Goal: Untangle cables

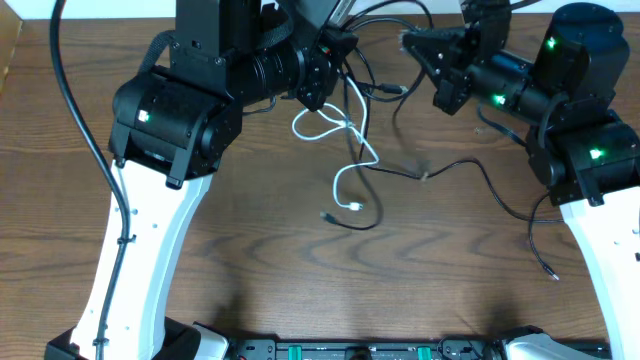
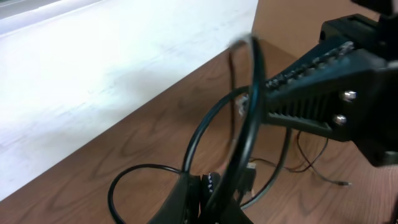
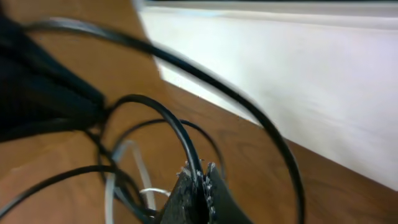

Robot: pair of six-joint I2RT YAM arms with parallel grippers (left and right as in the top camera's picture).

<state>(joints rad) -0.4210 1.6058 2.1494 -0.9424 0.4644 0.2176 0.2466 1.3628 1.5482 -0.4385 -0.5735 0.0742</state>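
A white cable (image 1: 340, 128) hangs in loops above the wooden table and ends in a small plug (image 1: 357, 206). Thin black cables (image 1: 455, 165) cross it and run right to a plug (image 1: 550, 274). My left gripper (image 1: 335, 55) is raised at the back centre. In the left wrist view its jaws (image 2: 208, 186) are shut on a black cable (image 2: 249, 112). My right gripper (image 1: 408, 42) faces it from the right. In the right wrist view its jaws (image 3: 200, 180) are shut on a black cable (image 3: 168, 121), with the white cable (image 3: 134, 165) behind.
The thick black arm wire (image 1: 75, 100) hangs along the left arm. A white wall (image 2: 112, 68) borders the table's far edge. The right gripper's finger (image 2: 311, 81) shows close by in the left wrist view. A dark rail (image 1: 360, 350) lines the front edge.
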